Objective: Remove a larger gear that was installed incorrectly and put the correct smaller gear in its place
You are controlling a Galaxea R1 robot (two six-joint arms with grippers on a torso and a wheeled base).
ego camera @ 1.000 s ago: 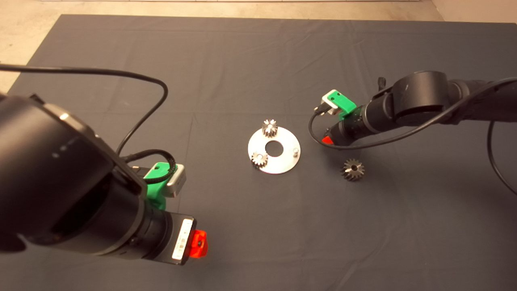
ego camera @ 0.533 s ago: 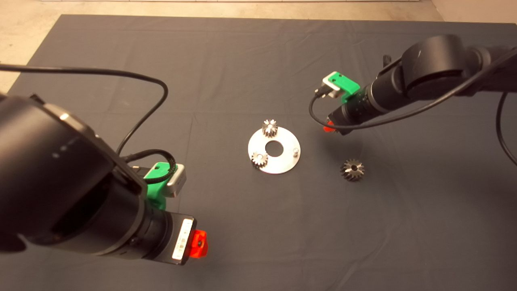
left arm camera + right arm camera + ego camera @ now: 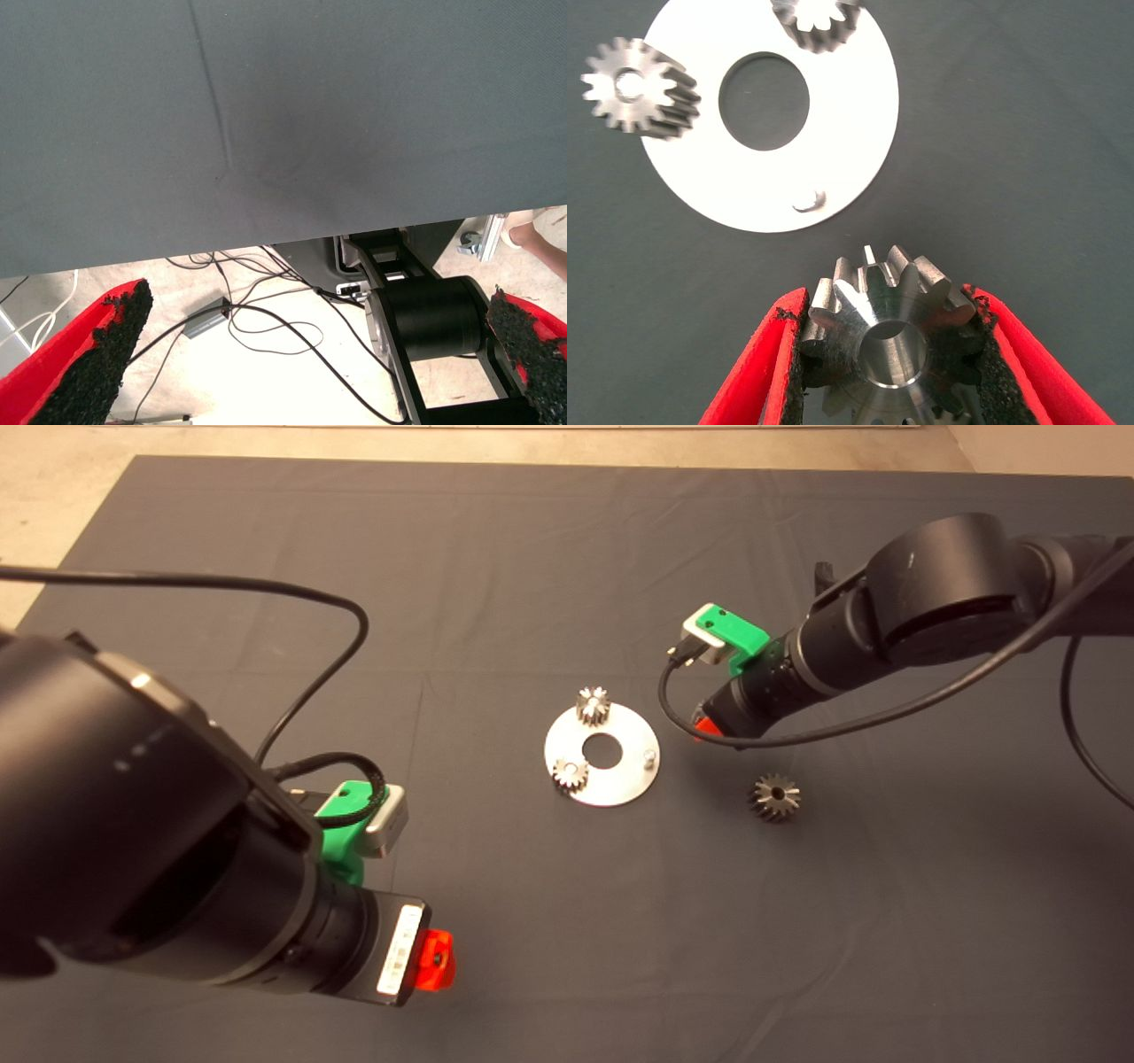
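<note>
In the right wrist view my right gripper (image 3: 886, 305) is shut on the smaller gear (image 3: 890, 341), a steel pinion held just above the mat. It hovers close beside the round silver plate (image 3: 850, 133), near that plate's bare pin (image 3: 808, 202). Two other small pinions (image 3: 642, 87) (image 3: 819, 19) sit on the plate. In the head view the right gripper (image 3: 706, 728) is just right of the plate (image 3: 620, 779), and the larger gear (image 3: 774, 797) with flared teeth lies loose on the mat, right of the plate. My left gripper (image 3: 434, 961) waits open at the lower left.
The plate has a wide centre hole (image 3: 602, 750). A black cable (image 3: 266, 589) loops over the left arm. The left wrist view shows the mat's edge (image 3: 266, 239) with cables and a stand on the floor beyond.
The right arm swung away from the plate, then came back down and left, ending closer to the plate's bare pin. The left arm and the gears on the mat stayed put.
</note>
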